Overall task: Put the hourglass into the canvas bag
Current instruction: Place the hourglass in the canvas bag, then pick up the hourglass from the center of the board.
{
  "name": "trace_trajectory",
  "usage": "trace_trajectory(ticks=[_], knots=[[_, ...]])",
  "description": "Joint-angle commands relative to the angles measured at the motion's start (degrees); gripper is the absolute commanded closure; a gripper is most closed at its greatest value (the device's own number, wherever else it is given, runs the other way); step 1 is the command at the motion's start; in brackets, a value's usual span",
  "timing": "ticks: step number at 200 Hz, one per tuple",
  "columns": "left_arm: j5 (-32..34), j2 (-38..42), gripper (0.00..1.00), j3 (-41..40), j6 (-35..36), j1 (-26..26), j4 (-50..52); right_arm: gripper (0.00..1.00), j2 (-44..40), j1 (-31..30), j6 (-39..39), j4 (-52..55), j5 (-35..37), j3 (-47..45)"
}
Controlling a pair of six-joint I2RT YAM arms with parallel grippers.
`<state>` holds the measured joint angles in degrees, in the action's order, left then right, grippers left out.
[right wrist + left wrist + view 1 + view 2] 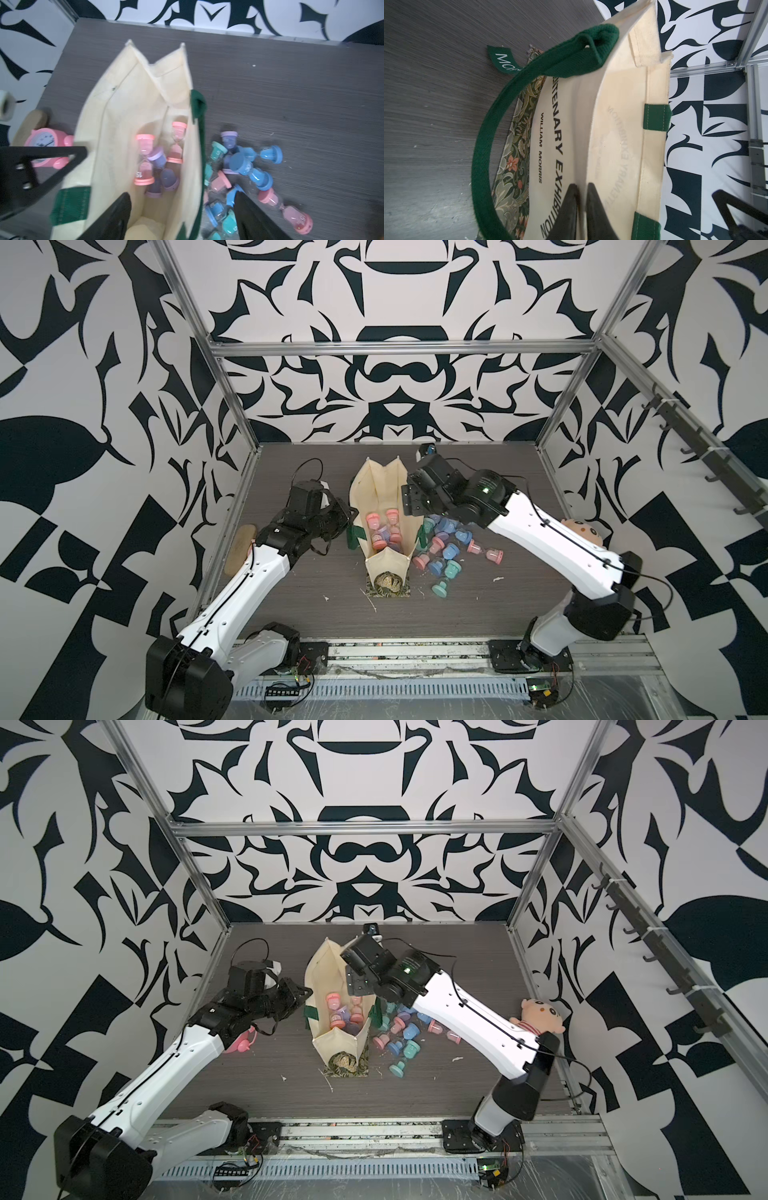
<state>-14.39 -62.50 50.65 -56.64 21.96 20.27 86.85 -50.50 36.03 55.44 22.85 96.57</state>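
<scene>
While the left gripper point(582, 185) pinches the left wall of the canvas bag point(376, 489), the right gripper point(180, 194) hangs spread and empty above the bag's right edge.

From the left of a top view, we see the left arm reach to frame centre. Its jaws are pressed together on the cream fabric beside the green handle point(481, 149), propping the bag open. Inside lie pink and purple hourglasses point(380, 537), and just right of the bag a loose pile of hourglasses point(444, 551) rests on the table point(498, 605). We judge each hourglass light and hard, with smooth plastic caps that are apt to roll and a narrow clear waist that is the fragile part. We would grip one across a cap, or on the body just beside it, never at the waist.
</scene>
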Motion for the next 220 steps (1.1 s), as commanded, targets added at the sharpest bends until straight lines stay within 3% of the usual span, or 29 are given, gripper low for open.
trace_trajectory(ticks=[1,28,44,87,121,220], knots=[[-0.28,-0.41,0.87,1.55,1.0,-0.37,0.75,0.14,-7.95,5.41,0.97,-5.33,2.2,-9.64],[-0.31,-0.41,0.88,1.72,1.16,-0.41,0.65,0.12,-14.74,16.66,1.31,-7.68,-8.04,-22.37],[-0.46,-0.6,0.88,1.81,1.36,-0.48,0.73,0.17,-14.76,23.51,-0.1,-6.79,-15.49,-26.8],[-0.61,-0.78,0.89,1.63,1.62,-0.47,0.69,0.22,-11.21,32.76,-5.47,-5.37,-17.44,-34.3],[-0.73,-0.78,0.89,1.51,1.67,-0.42,0.58,0.25,-6.18,34.02,-7.21,-5.77,-16.79,-36.56],[-0.97,-0.81,0.9,0.59,1.5,-0.42,-0.13,0.21,1.2,34.24,-11.04,-9.14,-15.79,-38.38]])
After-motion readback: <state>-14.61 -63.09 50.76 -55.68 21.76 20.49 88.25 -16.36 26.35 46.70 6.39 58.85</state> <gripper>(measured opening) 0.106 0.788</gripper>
